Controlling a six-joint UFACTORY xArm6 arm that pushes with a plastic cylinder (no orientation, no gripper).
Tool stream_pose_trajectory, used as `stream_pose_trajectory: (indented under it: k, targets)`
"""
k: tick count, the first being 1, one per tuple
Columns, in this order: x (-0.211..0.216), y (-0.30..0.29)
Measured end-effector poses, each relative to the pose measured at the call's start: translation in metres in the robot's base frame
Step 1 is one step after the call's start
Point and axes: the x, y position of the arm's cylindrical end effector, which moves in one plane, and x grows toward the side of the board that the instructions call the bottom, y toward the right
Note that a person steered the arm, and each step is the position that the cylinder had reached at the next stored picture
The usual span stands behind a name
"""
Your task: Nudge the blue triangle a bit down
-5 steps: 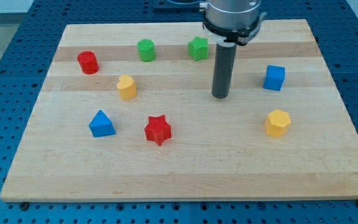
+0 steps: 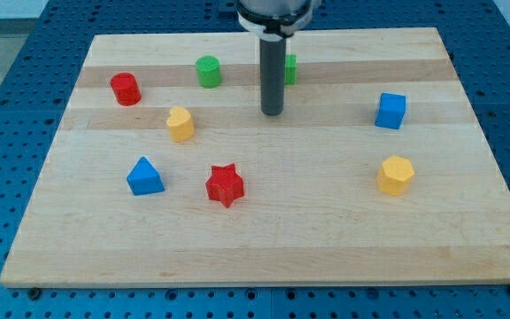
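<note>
our tip (image 2: 273,112) has moved left and up the board, holding nothing and touching no block, still well away from the blue triangle (image 2: 145,176) at lower left, beside the red star (image 2: 225,184).

My tip (image 2: 273,112) rests on the board's upper middle, well apart from the blue triangle (image 2: 144,177).
</note>
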Motion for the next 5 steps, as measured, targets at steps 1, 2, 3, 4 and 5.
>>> stream_pose_trajectory:
  k: [1,2,3,4,5]
  targets:
    - [-0.024,-0.058]
    - [-0.020,-0.147]
    - [0.028,-0.107]
    - [0.061,-0.057]
    - [0.043,-0.055]
